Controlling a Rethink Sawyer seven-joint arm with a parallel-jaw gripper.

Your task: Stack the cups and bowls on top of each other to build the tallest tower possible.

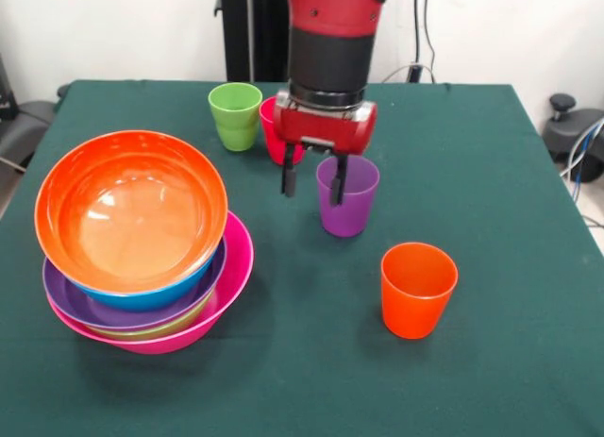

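We see the gripper (313,181) jaws set fully open, 1 finger at the purple cup (347,197) rim; this glossy cup stands upright mid-table.

Dark green cloth-covered table (491,173) filling most of the view. Behind it, plain white wall (113,31). Black office-chair base (571,126) off at right edge, bundled cables (587,149) alongside. Dark object at left edge, unclear.
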